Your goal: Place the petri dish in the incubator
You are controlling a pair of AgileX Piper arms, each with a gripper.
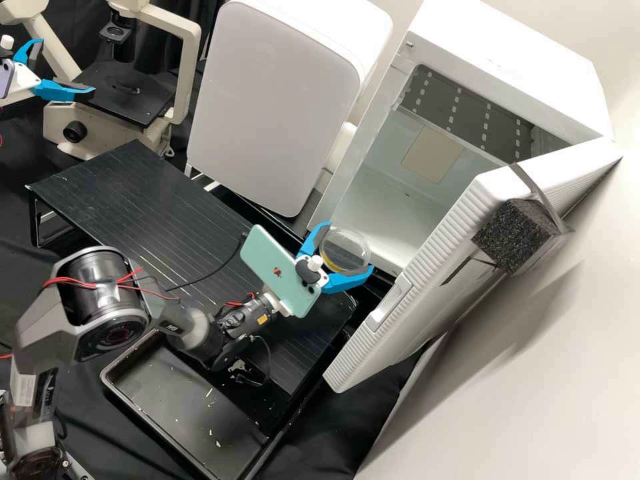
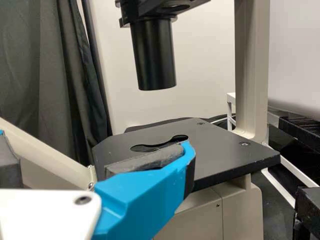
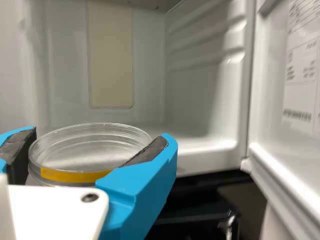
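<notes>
Black cloth (image 1: 23,157) drapes the far left of the bench, and against it I see the left gripper (image 1: 67,65) beside the pale microscope (image 1: 192,67), fingers spread well apart with nothing between them. Next comes the ridged black stand (image 1: 127,193), with a dark tray (image 1: 167,400) in front of it, pale flecks scattered in its bottom, and a white cabinet (image 1: 267,93) behind.

Further right, the right gripper (image 1: 349,247) has the petri dish (image 1: 343,250) between its two fingers, parted just by the dish's width, a dark pad (image 3: 147,151) against the wall on either side. It's holding that dish right at the mouth of the incubator (image 1: 513,40); whether any of it is past the sill, I can't tell from here. The dish lies about level, its round face up; being round, it has no long axis, but its broad side runs flat. A yellow band on its side wall faces back toward the gripper. Rightmost, the incubator's door (image 1: 427,287) stands wide open, a black foam block (image 1: 513,233) strapped to its outside.
</notes>
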